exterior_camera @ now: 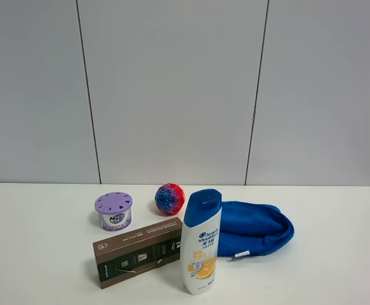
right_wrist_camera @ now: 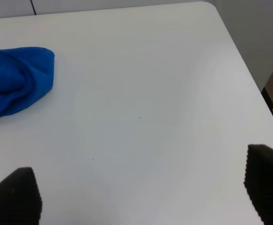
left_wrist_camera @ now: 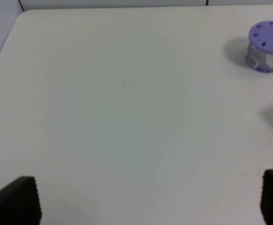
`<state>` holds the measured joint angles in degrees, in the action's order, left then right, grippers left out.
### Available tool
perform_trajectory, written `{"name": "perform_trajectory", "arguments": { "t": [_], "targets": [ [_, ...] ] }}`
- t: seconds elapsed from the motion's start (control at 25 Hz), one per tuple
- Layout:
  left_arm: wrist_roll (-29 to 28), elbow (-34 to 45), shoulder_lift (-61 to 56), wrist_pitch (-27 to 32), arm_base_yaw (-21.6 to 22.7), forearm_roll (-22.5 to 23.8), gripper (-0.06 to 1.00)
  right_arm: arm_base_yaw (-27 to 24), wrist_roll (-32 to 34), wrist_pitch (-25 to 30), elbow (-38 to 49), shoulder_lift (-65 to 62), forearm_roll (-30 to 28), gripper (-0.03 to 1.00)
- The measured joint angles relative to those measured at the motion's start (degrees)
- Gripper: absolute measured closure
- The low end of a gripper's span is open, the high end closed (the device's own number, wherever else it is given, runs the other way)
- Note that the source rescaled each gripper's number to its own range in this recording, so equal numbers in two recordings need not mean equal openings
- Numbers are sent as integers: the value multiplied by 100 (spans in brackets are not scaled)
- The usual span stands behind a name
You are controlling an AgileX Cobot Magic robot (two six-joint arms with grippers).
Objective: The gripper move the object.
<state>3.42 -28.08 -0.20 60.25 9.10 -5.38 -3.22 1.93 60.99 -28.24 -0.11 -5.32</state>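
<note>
I see both hands, left hand [left_wrist_camera: 148, 199] and right hand [right_wrist_camera: 141, 194], spread wide over bare bench [exterior_camera: 39, 216], while the shampoo bottle [exterior_camera: 201, 241] stands upright near the front edge, touching the brown box [exterior_camera: 137, 252], probably light, stiff and slippery, best gripped mid-body.

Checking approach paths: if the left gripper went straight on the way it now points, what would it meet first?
Probably only bare table; the left gripper stands open and the purple-lidded tub sits off to one side of its line.
</note>
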Motion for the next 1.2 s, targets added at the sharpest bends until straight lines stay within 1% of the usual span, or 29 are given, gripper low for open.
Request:
{"name": "perform_trajectory", "arguments": {
  "t": [0.48,0.72,1.2],
  "targets": [
    [-19,0,0,0,0,0,2,0,0,0,0,0,0,-3],
    [-25,0,0,0,0,0,-2,0,0,0,0,0,0,-3],
    [-25,0,0,0,0,0,-2,0,0,0,0,0,0,-3]
  ]
}}
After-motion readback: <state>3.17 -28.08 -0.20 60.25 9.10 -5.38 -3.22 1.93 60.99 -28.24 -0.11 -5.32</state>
